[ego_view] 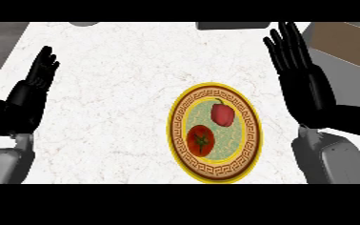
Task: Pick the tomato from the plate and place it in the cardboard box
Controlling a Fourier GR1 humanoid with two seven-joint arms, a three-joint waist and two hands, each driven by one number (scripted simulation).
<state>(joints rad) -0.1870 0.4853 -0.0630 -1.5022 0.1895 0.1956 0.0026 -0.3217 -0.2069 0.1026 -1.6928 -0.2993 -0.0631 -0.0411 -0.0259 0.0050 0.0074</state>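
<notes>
A round red tomato with a green stem lies on the near part of an ornate yellow-rimmed plate. A red bell pepper lies on the same plate just beyond it. The cardboard box shows at the far right corner, partly cut off by the view's edge. My right hand is open, fingers straight and pointing away, to the right of the plate and in front of the box. At the left edge my left hand rests open, far from the plate.
The white marble counter spans the view. A grey object sits at the far edge, and a small grey shape at the far left. A dark strip borders the counter's left side.
</notes>
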